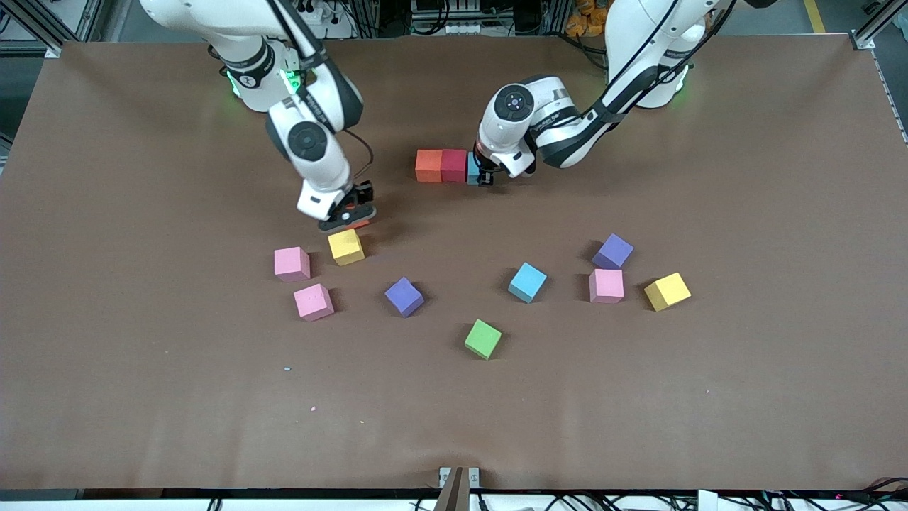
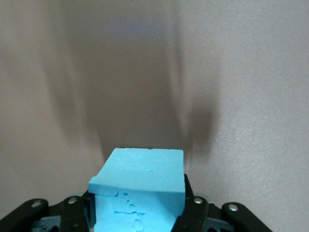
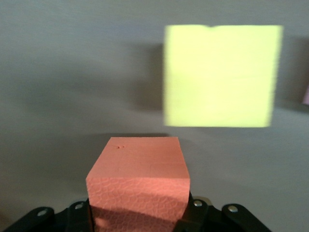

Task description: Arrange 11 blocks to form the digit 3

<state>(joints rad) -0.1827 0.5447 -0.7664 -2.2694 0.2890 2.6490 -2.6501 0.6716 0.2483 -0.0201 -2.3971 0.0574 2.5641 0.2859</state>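
Beside the red block (image 1: 454, 165), touching its end toward the left arm, a light blue block (image 1: 472, 169) is clamped in the left gripper (image 1: 485, 175), extending the row begun by the orange block (image 1: 428, 165); an orange cube (image 3: 139, 179) is held clamped by the right gripper (image 1: 347, 218), just beside a yellow block (image 1: 346, 247)

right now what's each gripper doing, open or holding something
Left gripper: shut on the light blue block, beside the red block.
Right gripper: shut on an orange block, over the table.
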